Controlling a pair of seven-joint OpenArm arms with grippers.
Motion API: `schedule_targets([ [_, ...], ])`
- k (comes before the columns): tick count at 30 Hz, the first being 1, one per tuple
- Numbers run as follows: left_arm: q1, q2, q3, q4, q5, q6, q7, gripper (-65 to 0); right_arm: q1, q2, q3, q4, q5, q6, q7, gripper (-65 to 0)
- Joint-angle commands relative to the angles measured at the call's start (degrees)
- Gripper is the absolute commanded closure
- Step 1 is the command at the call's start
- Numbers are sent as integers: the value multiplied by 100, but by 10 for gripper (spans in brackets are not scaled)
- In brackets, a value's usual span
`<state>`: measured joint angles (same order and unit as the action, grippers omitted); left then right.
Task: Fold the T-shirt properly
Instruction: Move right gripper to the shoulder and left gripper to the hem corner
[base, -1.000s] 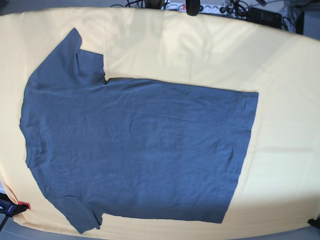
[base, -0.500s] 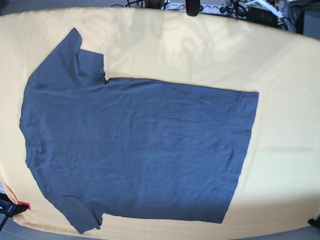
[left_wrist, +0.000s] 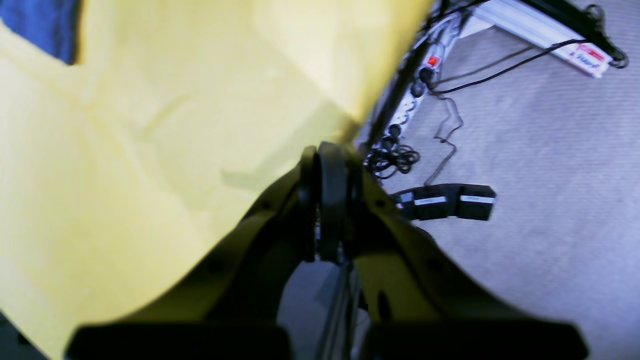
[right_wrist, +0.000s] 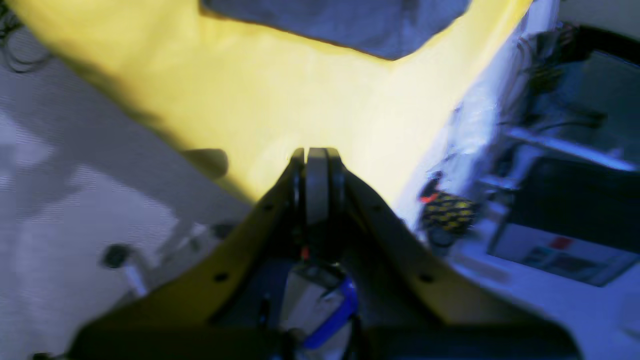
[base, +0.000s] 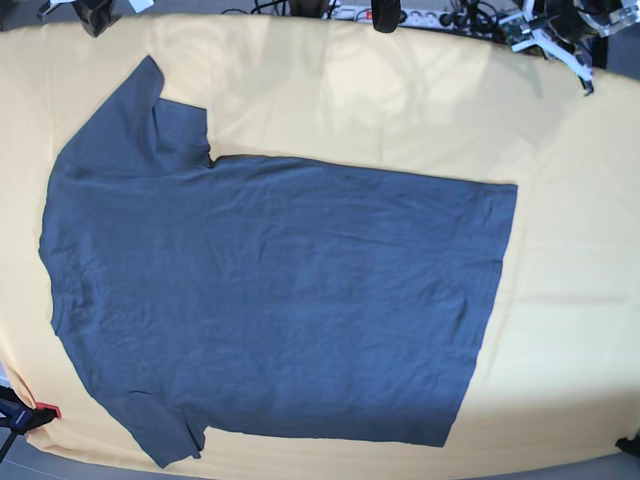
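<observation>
While the large dark slate-blue cotton T-shirt (base: 270, 290) lies flat on my pale yellow-clothed counter (base: 570, 300), sleeves at the left and hem at the right, I see both arms off the cloth's edge: right fingers (right_wrist: 316, 165) and left fingers (left_wrist: 327, 165) pressed together, empty.

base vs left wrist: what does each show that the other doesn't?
Only base: the whole T-shirt spread flat and unfolded, both sleeves visible, neither end effector on it. Only left wrist: the left end effector shut and empty above the table edge, with the grey floor, loose cables and black boxes beyond. Both: the yellow tablecloth and a power strip; left wrist catches only a blue corner of the T-shirt.
</observation>
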<state>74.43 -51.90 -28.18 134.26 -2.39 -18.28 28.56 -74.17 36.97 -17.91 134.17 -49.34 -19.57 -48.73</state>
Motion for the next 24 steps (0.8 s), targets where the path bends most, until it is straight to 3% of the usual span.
schedule_targets([
  [1,57,-31,-83,74,-7,39,-46,0,-83,22,2,83,-350,-116,7,0],
  [5,57,-35,-131,74,-7,227,-44,0,-83,37,105,83,-404,-133,175,0],
  [11,-160,-35,-131,74,-7,219,-42,0,101,35,820,83,216,9,446,0],
  [14,-334,-52,-131,74,-7,72,-101,0,103,35,1246,83,675,212,844,0],
  [17,-527,-83,-131,74,2,-356,-219,0,114,35,1550,83,1165,354,1137,0],
  [18,-616,-83,-131,74,61,-337,-291,0,149,35,1604,83,1270,358,1191,0],
  [21,-984,-79,-131,74,188,195,-319,0,339,35,1646,83,1532,586,1333,0],
  [24,-1257,-81,-131,74,175,245,-323,0,610,35,1646,83,1947,988,1569,0],
])
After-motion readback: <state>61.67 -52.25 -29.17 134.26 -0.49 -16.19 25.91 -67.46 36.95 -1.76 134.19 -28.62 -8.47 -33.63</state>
